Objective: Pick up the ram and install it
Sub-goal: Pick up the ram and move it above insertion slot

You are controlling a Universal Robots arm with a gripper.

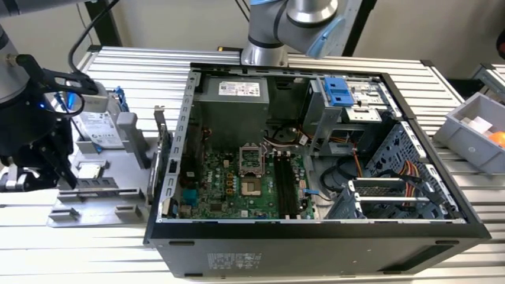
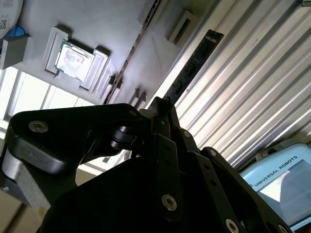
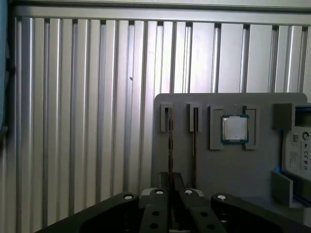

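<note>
The ram (image 2: pixel 194 65) is between my fingertips. My hand (image 3: pixel 171 177) is drawn narrow and pinched on its near end, and the dark stick runs straight out ahead of the fingers. In the first wrist view its thin edge lines up with the outermost slot (image 3: pixel 166 119) of the grey tray (image 3: pixel 252 170) below my hand (I cannot tell whether it sits in that slot or has lifted clear). Further along the tray from my grip, the square processor chip (image 3: pixel 235 129) lies in its own recess. Past that is the hard drive (image 3: pixel 301 150) at the tray's far end. The ribbed metal counter (image 3: pixel 87 121) spreads out on the ram's other side. Well away from my hand, the open computer case (image 1: pixel 316 236) lies on the counter with its motherboard (image 1: pixel 229 183) facing up.
</note>
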